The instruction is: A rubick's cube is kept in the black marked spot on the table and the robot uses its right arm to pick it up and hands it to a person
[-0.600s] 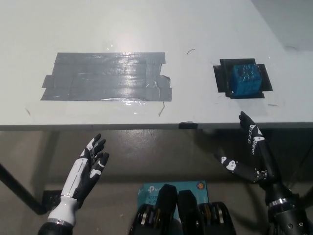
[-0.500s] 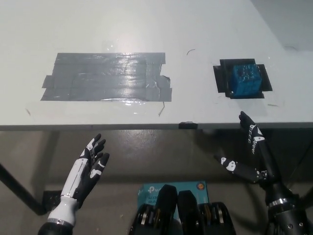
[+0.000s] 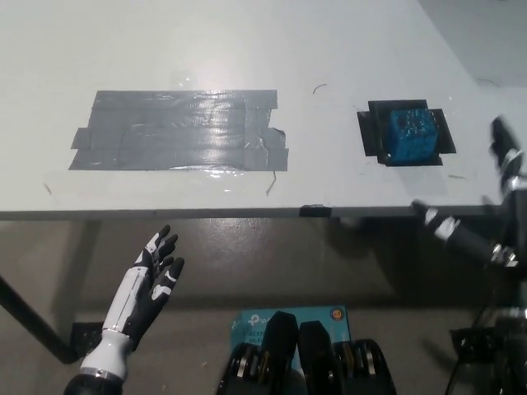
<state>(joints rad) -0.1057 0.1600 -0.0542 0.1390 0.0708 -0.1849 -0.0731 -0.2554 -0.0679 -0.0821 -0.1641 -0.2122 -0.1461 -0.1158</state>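
Observation:
The Rubik's cube shows mostly blue and sits on a black taped square at the right of the white table. My black right hand is open at the picture's right edge, its fingers about as high in the picture as the cube. It is raised to the right of the cube in the picture, well apart from it and blurred. Low at the left, below the table's front edge, my white left hand rests open with its fingers spread.
A large patch of grey tape covers the table's left middle. A small black tab sits on the table's front edge. Beneath the table, a dark table leg runs at the lower left.
My right hand has risen and swung to the right, from below the table's front edge to the picture's right edge beside the cube. The cube and left hand stay put.

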